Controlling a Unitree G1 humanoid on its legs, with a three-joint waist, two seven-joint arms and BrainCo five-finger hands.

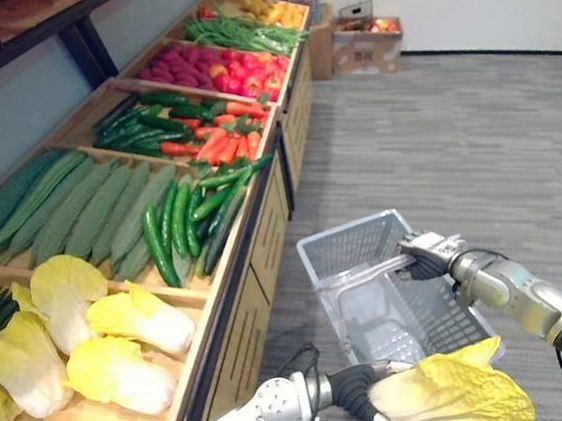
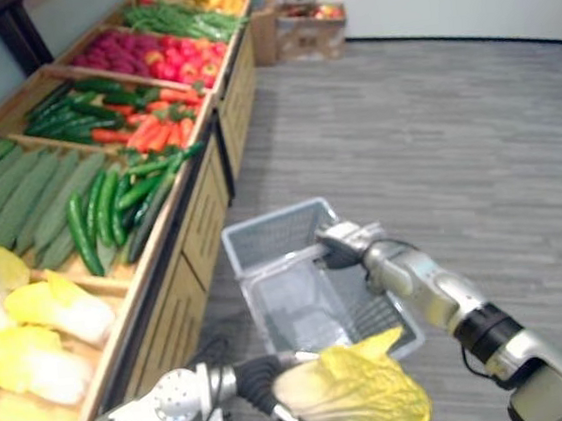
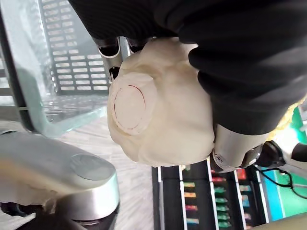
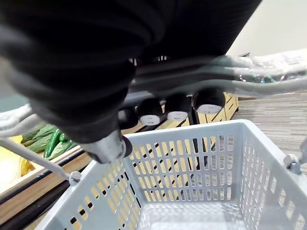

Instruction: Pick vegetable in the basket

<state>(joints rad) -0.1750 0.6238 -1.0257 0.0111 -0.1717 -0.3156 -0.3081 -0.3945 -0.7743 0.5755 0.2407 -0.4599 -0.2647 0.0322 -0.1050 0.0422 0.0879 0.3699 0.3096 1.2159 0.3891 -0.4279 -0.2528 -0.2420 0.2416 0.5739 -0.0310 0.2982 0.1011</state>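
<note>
So the left hand [image 3: 230, 72] has got a napa cabbage [image 1: 451, 394] in its grip. The left wrist view shows it best: fingers [image 3: 108, 48] curled on one side of the pale stem end and the thumb on the other, with the cut base facing the camera. From the head views, the yellow-green leafy end sticks out towards the robot's right, and the whole thing is up in the air right at the near corner of the basket [image 1: 350, 243]. It's not down inside. I can't tell if the leaves brush the rim or just hang close to it.

The basket is a grey plastic shopping one with slotted walls. It hangs above the grey floor [image 1: 474, 130], just beside the wooden produce stand [image 1: 257, 273]. The right hand [image 1: 428, 253] is clenched round its handle [image 1: 368, 274], and in the right wrist view the dark fingertips [image 4: 177, 108] wrap under the bar.

The stand on the robot's left is pretty loaded:
- more napa cabbages [image 1: 123, 338] in the nearest bin
- long ridged gourds [image 1: 70, 208] next, with cucumbers [image 1: 177, 221] beside them
- carrots [image 1: 219, 145] in the bin after that
- red and purple produce [image 1: 211, 67] further along, and green beans [image 1: 252, 32] past it

A couple of cardboard boxes [image 1: 364, 41] sit on the floor by the far wall.
</note>
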